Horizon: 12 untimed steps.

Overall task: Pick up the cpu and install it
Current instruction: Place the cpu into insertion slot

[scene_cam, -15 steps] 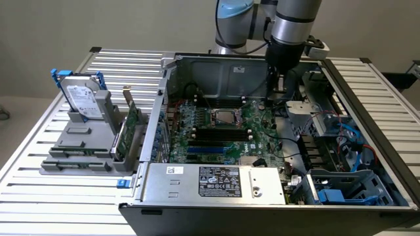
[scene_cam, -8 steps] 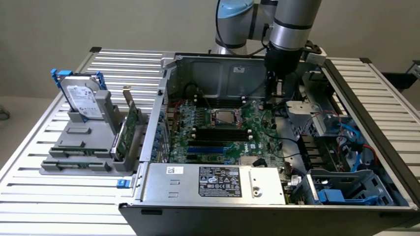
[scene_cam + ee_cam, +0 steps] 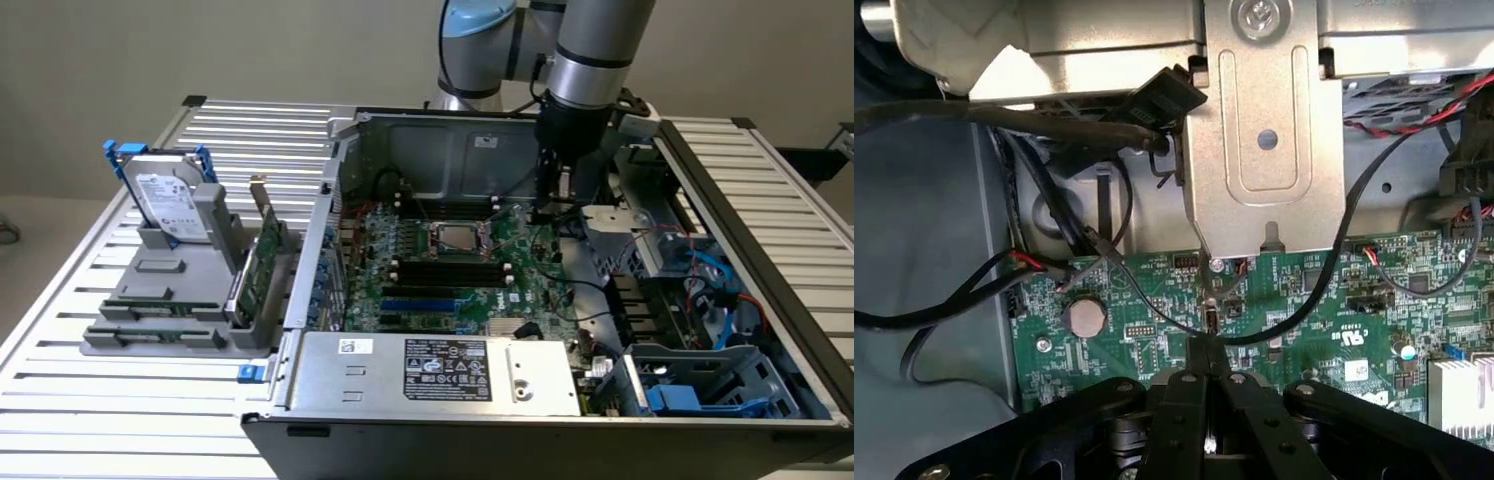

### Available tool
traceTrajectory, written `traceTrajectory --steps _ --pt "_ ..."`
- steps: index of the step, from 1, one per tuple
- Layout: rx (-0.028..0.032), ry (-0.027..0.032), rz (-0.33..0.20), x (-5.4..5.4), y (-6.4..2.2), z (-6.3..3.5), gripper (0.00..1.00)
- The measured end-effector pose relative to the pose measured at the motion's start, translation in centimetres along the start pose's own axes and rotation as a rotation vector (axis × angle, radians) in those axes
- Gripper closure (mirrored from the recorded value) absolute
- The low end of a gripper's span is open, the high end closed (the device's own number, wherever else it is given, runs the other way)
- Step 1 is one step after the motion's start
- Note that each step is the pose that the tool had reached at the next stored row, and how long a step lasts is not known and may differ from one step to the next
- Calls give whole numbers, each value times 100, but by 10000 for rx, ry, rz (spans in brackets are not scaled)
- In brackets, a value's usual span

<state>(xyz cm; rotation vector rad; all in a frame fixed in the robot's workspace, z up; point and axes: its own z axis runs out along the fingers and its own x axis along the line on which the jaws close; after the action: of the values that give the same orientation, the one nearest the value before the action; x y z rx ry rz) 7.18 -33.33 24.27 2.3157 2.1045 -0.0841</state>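
the hand (image 3: 551,200) hangs low inside the open case (image 3: 441,160), over the far corner of the board (image 3: 1154,300) towards the exterior view's right. in the wrist view its fingers (image 3: 1189,385) lie pressed together and nothing shows between them. the cpu (image 3: 454,240) looks to be the silvery square lying flat inside the socket (image 3: 429,242) near the middle of the board. it is well apart from the hand and nothing touches it, though i cannot tell from here whether it is fully seated.

the likeliest trouble is snagging. a black cable (image 3: 1341,250) loops across the board and passes just beside the fingertips, and red-and-black wires (image 3: 1029,262) trail nearby. any sideways travel at this height could hook a loop and pull a plug loose. a metal bracket (image 3: 1264,150) stands close ahead of the hand, so a push forward could knock it. small parts sit right under the fingers, and a further drop could scrape them. at the socket, a tilted or off-centre grip could drag the chip across the contacts and bend them.
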Motion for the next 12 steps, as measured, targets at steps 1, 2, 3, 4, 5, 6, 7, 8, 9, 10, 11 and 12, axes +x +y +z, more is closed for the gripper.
traceTrajectory --steps 1,2,3,4,5,6,7,8,9,10,11,12 --pt "174 9 -9 0 0 0 89" --pt "353 4 -17 0 0 0 89" --pt "538 -2 -25 0 0 0 89" --pt "719 -9 -34 0 0 0 89" --pt "903 -17 -42 0 0 0 89" --pt "1078 -26 -50 0 -1 0 89" --pt "1263 -35 -58 0 -3 0 89" --pt "1439 -43 -66 0 -8 1 89" --pt "1626 -54 -74 -1 -14 1 89" --pt "1800 -66 -82 -2 -20 1 89" --pt "1976 -80 -89 -3 -28 0 89" --pt "2148 -95 -96 -4 -37 0 89"
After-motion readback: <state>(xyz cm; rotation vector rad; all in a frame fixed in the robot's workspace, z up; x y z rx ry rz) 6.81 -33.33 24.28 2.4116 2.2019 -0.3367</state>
